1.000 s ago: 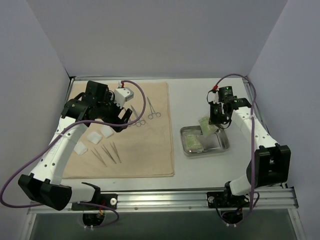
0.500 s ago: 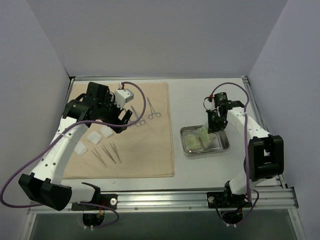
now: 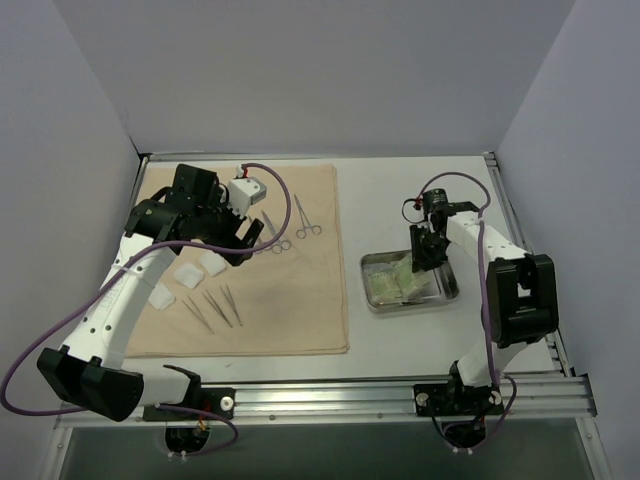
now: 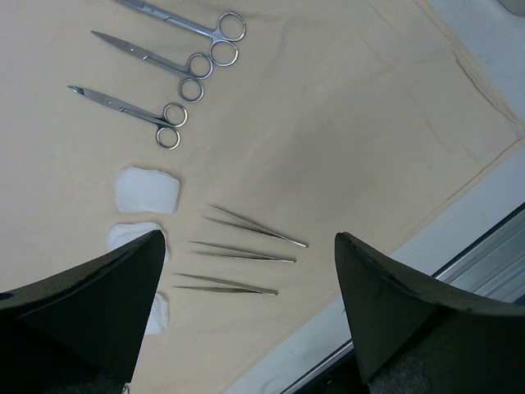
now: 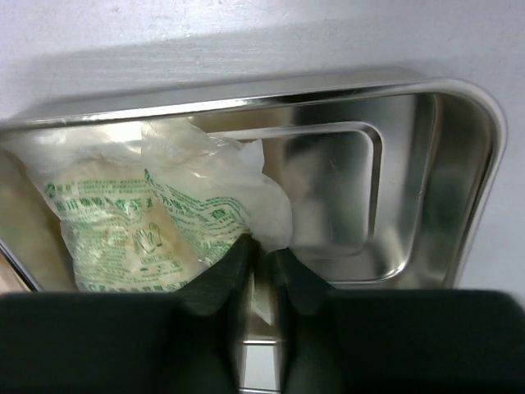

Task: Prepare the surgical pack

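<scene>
Top external view, stock of the desk [image 3: 400,190]: one beige cloth [image 3: 290,300] lay spread flat over the left half, presumably as the wrapper for the finished bundle. On it, in a far row, sat the scissor-handled tools [image 3: 285,235]; the left wrist view counted three [image 4: 160,115]. Nearer lay three tweezers [image 4: 246,252] side by side, with white gauze squares [image 4: 146,190] just beside them, all kept apart, likely so each could be picked singly. The left pincer [image 4: 250,242] hung over the tweezers and gauze with its jaws wide and nothing held, apparently parked or awaiting a pick. One steel tray [image 3: 452,290] stood on the bare desk to the right of the cloth, well apart from the tools. The right pincer [image 3: 422,262] reached down into it, jaws narrowed to a slit on a corner of a pale green packet [image 5: 164,222], which rested mid-tray, overlapping another on the left side. That second packet lay partly beneath. Judgement: packet being set into the tray, release pending.
</scene>
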`<control>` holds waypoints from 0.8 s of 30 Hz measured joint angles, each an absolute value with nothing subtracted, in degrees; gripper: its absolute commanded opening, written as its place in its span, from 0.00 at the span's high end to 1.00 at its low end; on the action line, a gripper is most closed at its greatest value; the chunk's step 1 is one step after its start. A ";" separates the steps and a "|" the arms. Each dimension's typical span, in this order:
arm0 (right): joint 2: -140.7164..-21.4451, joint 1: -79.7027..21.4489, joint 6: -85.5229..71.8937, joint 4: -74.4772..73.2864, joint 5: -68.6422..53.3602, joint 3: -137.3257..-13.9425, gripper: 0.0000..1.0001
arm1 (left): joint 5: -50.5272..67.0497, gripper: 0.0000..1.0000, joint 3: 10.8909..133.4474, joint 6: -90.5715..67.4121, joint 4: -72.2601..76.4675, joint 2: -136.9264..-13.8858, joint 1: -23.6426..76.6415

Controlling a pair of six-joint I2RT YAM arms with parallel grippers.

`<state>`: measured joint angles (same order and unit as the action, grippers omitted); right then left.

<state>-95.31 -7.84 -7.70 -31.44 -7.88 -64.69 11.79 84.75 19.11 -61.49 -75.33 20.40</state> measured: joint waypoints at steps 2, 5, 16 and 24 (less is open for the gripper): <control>-96.07 -7.84 -7.92 -31.27 -7.70 -64.69 0.65 | 11.75 0.06 84.75 19.07 -61.49 -75.33 20.40; -97.03 -7.86 -8.21 -31.35 -6.98 -64.69 0.44 | 11.73 0.06 84.75 19.05 -61.49 -75.33 20.40; -96.53 -8.03 -9.45 -33.45 0.12 -67.72 0.48 | 11.75 0.06 84.77 19.05 -61.49 -75.33 20.40; -93.06 -8.73 -11.75 -28.05 -0.86 -63.44 0.73 | 11.33 0.06 84.75 19.14 -61.49 -75.33 20.21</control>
<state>-93.06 -8.73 -11.75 -28.05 -0.86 -63.44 11.33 84.75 19.14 -61.49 -75.33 20.21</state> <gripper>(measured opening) 0.276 0.939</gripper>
